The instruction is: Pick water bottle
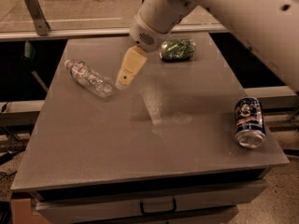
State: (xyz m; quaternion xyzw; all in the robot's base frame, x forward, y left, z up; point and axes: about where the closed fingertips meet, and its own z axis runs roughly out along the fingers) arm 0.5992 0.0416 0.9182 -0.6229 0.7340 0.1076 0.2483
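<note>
**A robot test space, more lab than home**

The place looks like a lab or workroom. A plain grey table (140, 143) with a drawer (156, 204) under its top stands on a speckled hard floor (280, 211). Behind it runs a long rail with a metal bracket (35, 13) on it, and dark cables (7, 141) hang at the left. A large white robot arm (233, 13) reaches over the table, its gripper (123, 82) hanging above the tabletop just beside a water bottle (88, 77). The only other things set out are a crushed green can (177, 49) and a blue soda can (249, 122), lying well apart like test pieces.
</note>
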